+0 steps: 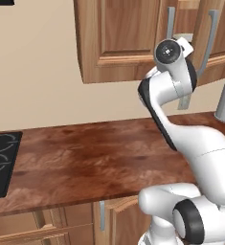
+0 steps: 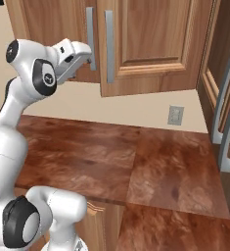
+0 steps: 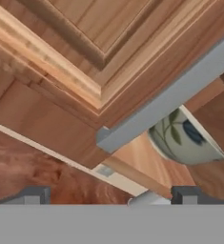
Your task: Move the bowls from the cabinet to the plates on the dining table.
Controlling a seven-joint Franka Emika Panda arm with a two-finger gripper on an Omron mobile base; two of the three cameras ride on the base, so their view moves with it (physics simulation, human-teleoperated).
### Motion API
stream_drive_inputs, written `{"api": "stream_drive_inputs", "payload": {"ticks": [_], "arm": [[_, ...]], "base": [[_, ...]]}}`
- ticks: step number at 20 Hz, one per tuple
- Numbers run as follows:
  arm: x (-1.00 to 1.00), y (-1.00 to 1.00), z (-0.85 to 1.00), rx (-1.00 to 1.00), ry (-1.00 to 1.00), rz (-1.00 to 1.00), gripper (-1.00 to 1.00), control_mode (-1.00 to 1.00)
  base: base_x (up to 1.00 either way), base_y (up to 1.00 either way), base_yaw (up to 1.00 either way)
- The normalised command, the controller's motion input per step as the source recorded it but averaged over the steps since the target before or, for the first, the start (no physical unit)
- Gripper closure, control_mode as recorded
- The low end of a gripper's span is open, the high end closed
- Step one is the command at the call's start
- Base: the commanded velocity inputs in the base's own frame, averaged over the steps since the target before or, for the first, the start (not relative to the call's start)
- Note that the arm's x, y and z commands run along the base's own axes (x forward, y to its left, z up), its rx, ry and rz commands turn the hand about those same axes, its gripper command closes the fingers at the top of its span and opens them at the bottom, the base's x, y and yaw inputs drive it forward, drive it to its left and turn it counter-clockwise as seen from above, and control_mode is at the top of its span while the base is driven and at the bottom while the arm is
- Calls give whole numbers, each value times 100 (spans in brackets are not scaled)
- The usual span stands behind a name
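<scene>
We see gripper (image 2: 88,53) at cabinet (image 2: 146,44) handle (image 2: 90,34), fingers apart. Bowl (image 3: 185,138) inside, half hidden behind handle; second bowl unclear.

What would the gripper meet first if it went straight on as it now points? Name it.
Most likely the grey bar handle of the cabinet door, right ahead of the gripper. The bowl lies behind it; depth is unclear.
</scene>
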Motion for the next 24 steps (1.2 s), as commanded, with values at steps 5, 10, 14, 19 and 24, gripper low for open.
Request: {"api": "stream_drive_inputs", "payload": {"ticks": [5,10,14,19,24], "arm": [[39,-30,-1,-7,0,0,-100,-100],[26,-29,0,-5,0,0,-100,-100],[0,-29,0,-3,0,0,-100,-100],[-12,-51,0,-2,-4,0,-100,-100],[-28,-66,2,0,-6,0,-100,-100]], "base": [[0,0,0],[0,0,0],[0,0,0],[0,0,0],[0,0,0]]}}
